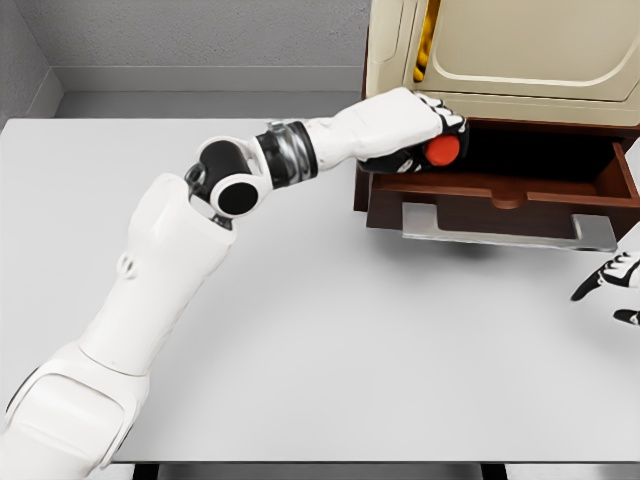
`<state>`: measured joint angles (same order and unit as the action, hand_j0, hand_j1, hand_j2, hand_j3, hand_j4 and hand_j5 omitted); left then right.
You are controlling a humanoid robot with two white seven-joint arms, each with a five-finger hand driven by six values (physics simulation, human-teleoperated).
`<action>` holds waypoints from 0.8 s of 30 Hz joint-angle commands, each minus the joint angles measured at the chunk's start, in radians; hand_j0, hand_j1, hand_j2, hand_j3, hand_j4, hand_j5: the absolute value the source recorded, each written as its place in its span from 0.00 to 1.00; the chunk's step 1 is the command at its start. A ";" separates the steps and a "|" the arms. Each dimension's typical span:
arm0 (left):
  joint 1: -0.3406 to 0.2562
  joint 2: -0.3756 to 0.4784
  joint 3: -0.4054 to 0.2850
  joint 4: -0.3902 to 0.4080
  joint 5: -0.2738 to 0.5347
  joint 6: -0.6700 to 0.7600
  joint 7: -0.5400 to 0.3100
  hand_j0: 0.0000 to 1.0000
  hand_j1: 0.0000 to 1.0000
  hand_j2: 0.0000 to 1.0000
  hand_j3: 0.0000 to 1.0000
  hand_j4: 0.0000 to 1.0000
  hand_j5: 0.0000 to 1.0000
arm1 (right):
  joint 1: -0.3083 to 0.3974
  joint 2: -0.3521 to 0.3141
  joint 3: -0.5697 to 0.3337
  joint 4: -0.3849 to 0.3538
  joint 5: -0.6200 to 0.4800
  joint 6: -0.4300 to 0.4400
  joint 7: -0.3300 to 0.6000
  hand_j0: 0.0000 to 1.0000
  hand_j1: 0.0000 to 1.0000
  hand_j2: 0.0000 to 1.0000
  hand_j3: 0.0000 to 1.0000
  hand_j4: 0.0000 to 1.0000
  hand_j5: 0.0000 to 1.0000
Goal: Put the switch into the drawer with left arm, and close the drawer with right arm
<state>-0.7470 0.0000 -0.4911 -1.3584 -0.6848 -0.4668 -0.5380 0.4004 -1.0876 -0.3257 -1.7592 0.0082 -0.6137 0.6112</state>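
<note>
Left hand (425,135), white with dark fingers, grips a small black switch with a round red button (442,151) over the left end of the open dark-brown wooden drawer (520,190), set on a broad white table (330,340); right hand's fingertips (610,278) lie spread at the frame's right edge.

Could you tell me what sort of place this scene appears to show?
Probably a simulated tabletop test cell: a plain white table, bare grey walls, and one brown cabinet with an open drawer.
</note>
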 commanded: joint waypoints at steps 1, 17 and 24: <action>0.000 0.000 -0.011 -0.001 -0.009 0.004 0.001 0.33 0.33 0.33 0.33 0.33 0.33 | 0.000 -0.008 -0.018 0.000 -0.010 0.003 0.000 0.65 0.65 0.65 0.65 0.65 0.65; -0.012 0.000 -0.012 -0.019 -0.048 0.007 0.001 0.74 0.74 0.74 0.74 0.74 0.74 | 0.002 -0.018 -0.024 0.000 -0.042 0.003 0.000 0.65 0.65 0.65 0.65 0.65 0.65; -0.012 0.000 -0.018 -0.034 -0.051 0.008 0.001 0.74 0.74 0.74 0.74 0.74 0.74 | 0.002 -0.018 -0.024 0.000 -0.042 0.003 0.000 0.65 0.65 0.65 0.65 0.65 0.65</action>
<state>-0.7593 0.0000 -0.5096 -1.3839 -0.7402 -0.4609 -0.5376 0.4019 -1.1052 -0.3502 -1.7586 -0.0230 -0.6135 0.6125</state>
